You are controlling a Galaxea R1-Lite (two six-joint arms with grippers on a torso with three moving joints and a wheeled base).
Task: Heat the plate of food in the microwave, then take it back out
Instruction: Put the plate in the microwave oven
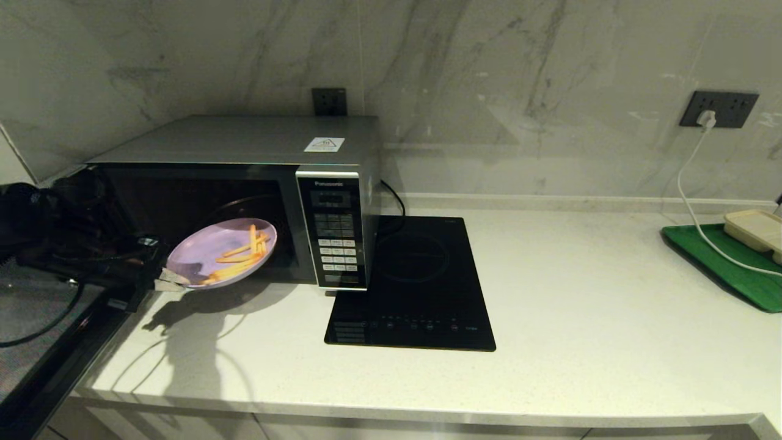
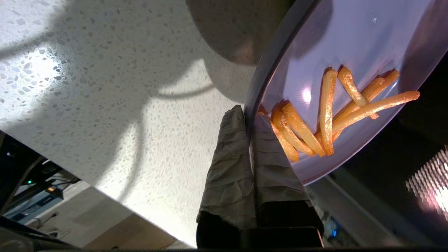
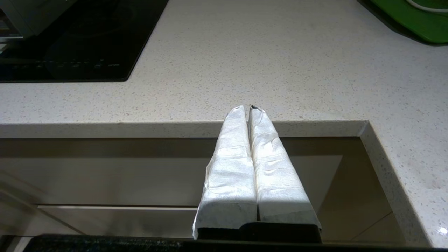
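**A:** Where was the plate of food (image 1: 222, 253)?

**B:** In the air at the open front of the microwave (image 1: 244, 183), tilted, its far edge toward the dark cavity and its near edge over the white countertop (image 1: 580, 287). The orange fry sticks (image 2: 325, 115) had gathered toward the lower side of the lilac dish.

**A:** And what held it?

**B:** The left gripper (image 1: 168, 282). Its two wrapped fingers (image 2: 227, 164) were pinched tight on the plate's rim, one on each face of it, at the edge nearest the robot's left. The left arm reached in from the left of the head view, in front of the microwave's opening.

**A:** The microwave itself?

**B:** It stood at the back left of the counter against the marble wall, button panel (image 1: 333, 235) on its right end. The plate threw a round shadow on the counter below.

**A:** What lay further out?

**B:** A black induction hob (image 1: 415, 287) just beside the microwave's right side. Well apart at the far right was a green tray (image 1: 733, 269) bearing a beige container (image 1: 757, 229), with a white cable (image 1: 693, 177) running to a wall socket.

**A:** The other arm?

**B:** The right gripper (image 3: 250, 109) hung idle before the counter's front edge, fingers pressed together on nothing.
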